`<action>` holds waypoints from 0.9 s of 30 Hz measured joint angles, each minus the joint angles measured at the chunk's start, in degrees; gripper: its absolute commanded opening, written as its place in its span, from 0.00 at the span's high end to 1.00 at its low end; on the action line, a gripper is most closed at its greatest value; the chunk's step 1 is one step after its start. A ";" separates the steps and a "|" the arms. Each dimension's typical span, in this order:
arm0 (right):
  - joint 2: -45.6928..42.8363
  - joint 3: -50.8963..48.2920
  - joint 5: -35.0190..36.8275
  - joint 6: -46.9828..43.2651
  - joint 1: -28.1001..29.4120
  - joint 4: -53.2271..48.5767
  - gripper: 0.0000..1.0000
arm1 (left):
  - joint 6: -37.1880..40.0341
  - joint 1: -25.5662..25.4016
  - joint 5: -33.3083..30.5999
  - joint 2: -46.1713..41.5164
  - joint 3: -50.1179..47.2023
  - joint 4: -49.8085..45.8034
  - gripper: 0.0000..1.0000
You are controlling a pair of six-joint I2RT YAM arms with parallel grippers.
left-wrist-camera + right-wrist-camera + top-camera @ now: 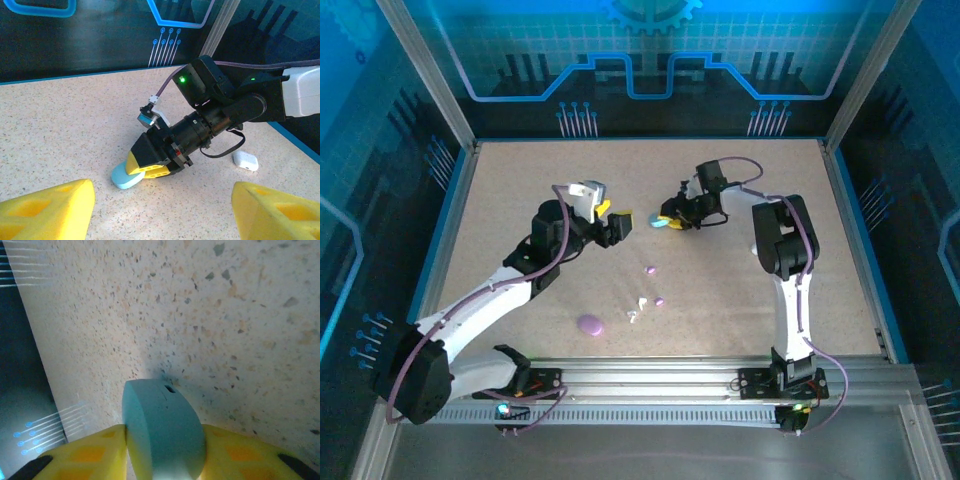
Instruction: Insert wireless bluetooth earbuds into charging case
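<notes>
Earbuds lie loose just below centre in the top view: purple earbuds (650,269) and white earbuds (638,308), well apart from both claws above them. They look tiny, light, hard and probably slick, so pinch across the fat body. The left gripper (616,226) faces the right gripper (672,219), which has the light blue case (661,222).

In the left wrist view, the left fingers (50,205) stand wide and empty.

In the right wrist view, the pads (90,452) touch both flanks of the case at bottom centre.
</notes>
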 measured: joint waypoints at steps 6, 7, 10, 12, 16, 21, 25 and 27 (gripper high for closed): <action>-1.51 0.33 4.59 -3.78 0.22 -4.79 0.43 | -0.02 0.20 -0.04 0.00 0.20 -0.66 0.25; -1.92 0.33 5.60 -4.63 0.22 -5.84 0.38 | -0.09 0.24 -0.22 0.00 0.24 -0.92 0.25; -3.72 0.48 8.57 -7.65 0.17 -9.03 0.32 | -0.37 0.48 -1.14 -0.11 0.48 -1.88 0.24; -5.44 0.37 10.16 -9.44 0.15 -10.56 0.31 | -0.50 0.83 -2.47 -0.48 0.48 -2.60 0.24; -13.42 -3.56 13.33 -13.09 0.39 -10.08 0.32 | -3.08 2.69 -6.08 -1.29 0.85 -5.95 0.24; -28.15 -13.81 17.09 -19.91 5.62 -4.85 0.33 | -8.00 8.07 -9.97 -2.01 1.22 -11.56 0.24; -34.88 -20.85 20.50 -28.04 18.29 0.17 0.32 | -11.63 12.72 -11.39 -3.06 1.22 -16.17 0.23; -35.95 -24.68 21.46 -31.04 25.49 3.37 0.32 | -12.94 14.69 -11.96 -4.11 1.22 -18.25 0.21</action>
